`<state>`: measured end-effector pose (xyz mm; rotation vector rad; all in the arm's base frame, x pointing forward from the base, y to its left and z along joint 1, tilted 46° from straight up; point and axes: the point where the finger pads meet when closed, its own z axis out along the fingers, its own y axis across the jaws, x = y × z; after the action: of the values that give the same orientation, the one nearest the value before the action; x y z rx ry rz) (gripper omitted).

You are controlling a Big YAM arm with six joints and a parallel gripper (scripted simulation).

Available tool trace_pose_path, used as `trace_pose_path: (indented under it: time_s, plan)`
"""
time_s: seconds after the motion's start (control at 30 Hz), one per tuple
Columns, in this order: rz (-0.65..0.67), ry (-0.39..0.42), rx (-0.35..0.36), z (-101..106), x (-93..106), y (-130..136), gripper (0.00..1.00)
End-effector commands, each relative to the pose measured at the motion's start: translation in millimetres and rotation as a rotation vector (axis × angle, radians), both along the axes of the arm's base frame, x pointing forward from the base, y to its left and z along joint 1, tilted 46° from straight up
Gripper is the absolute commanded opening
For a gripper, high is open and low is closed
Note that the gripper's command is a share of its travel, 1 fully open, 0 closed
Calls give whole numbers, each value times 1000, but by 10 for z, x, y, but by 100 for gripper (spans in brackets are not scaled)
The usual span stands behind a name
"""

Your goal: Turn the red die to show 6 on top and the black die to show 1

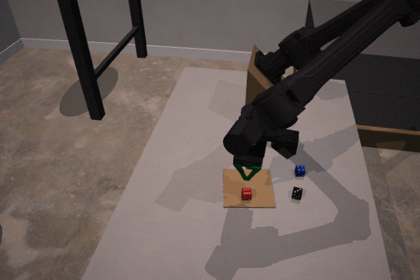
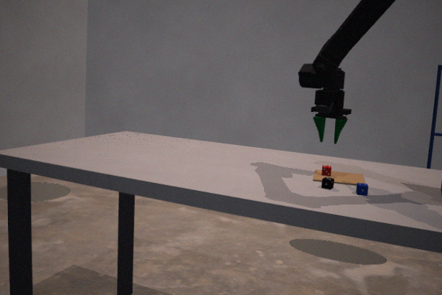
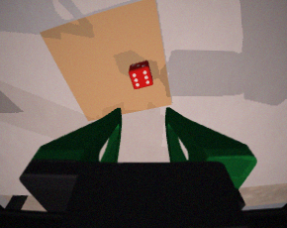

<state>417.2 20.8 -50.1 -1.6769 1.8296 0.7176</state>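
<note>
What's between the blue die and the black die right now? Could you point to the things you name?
Only bare tabletop [image 1: 320,224] [image 2: 179,164], with nothing standing between the blue die [image 1: 300,170] [image 2: 361,189] and the black die [image 1: 297,193] [image 2: 327,183]; the top view shows it best.

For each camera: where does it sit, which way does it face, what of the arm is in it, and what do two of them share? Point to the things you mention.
Top: high up, facing down across the table [image 1: 163,183]; arm [image 1: 327,64] and gripper [image 1: 247,179].
Exterior: beside the table [image 2: 179,164], just above its top, facing across it; forearm and gripper [image 2: 328,142].
Wrist: on the arm, facing past the gripper [image 3: 143,110] to the mat [image 3: 91,69]; both fingers.
Top and exterior share all three dice and the mat [image 1: 232,183] [image 2: 346,177].
</note>
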Motion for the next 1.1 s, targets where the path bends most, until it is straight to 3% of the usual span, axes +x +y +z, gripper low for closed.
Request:
trace_pose_path:
  time_s: [0.0, 0.07, 0.1, 0.77, 0.8, 0.87, 0.93, 1.0, 1.03, 1.07]
  plan:
    - [-3, -65, -12, 196, 189, -187, 40]
    - [-3, -57, -9, 164, 175, -185, 40]
    - [-3, -55, -9, 154, 171, -184, 100]
    - [-4, -61, -11, 197, 182, -163, 100]
    - [17, -26, -4, 164, 32, 65, 100]
    - [5, -22, -5, 365, 14, 303, 100]
    - [5, -22, -5, 365, 14, 303, 100]
    - [-14, -3, -5, 661, -80, 664, 100]
    - [-14, -3, -8, 657, -81, 659, 100]
    - [-23, 6, -5, 796, -146, 831, 100]
